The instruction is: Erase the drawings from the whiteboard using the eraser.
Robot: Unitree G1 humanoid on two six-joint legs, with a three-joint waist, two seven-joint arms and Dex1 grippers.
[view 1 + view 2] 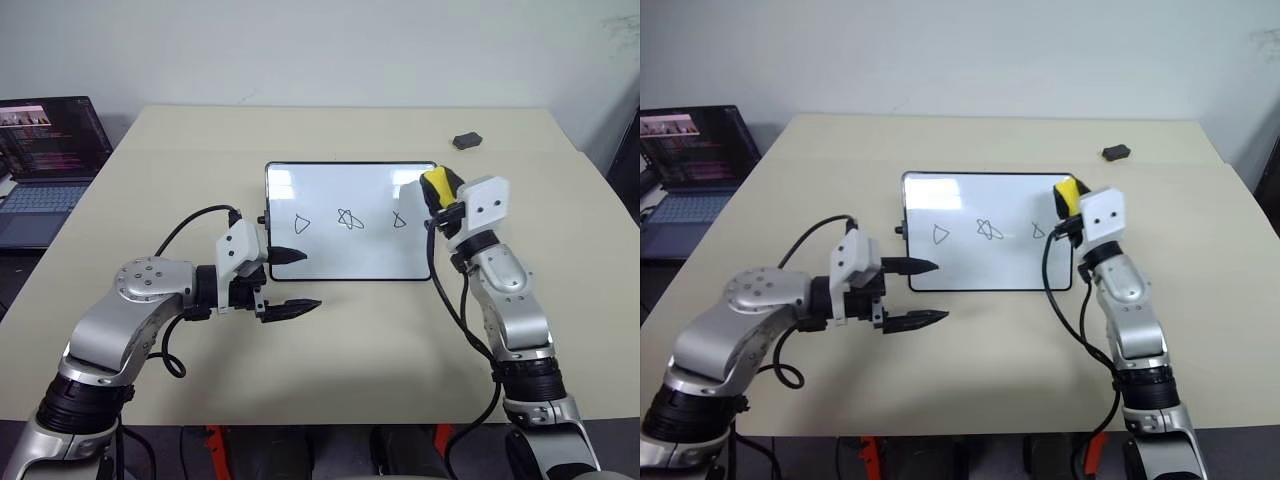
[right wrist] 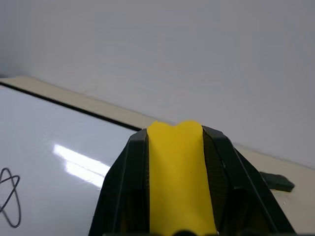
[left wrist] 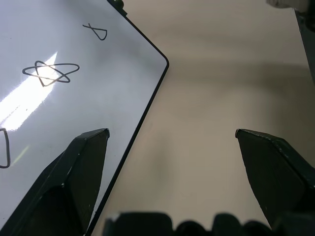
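The whiteboard (image 1: 350, 258) lies flat in the middle of the table. Across it run the drawings: a triangle (image 1: 303, 224), a scribbled star knot (image 1: 349, 219) and a small loop (image 1: 400, 220). My right gripper (image 1: 437, 192) hangs over the board's right edge, just right of the loop, and is shut on the yellow eraser (image 1: 438, 186). In the right wrist view the eraser (image 2: 178, 177) sits squeezed between both black fingers. My left gripper (image 1: 310, 279) is open and empty at the board's near left corner, one finger over the board and the other over the table.
A small dark grey object (image 1: 467, 140) lies at the table's far right. An open laptop (image 1: 45, 165) stands off the table's left side. Black cables loop from both wrists. Bare tabletop stretches in front of the board.
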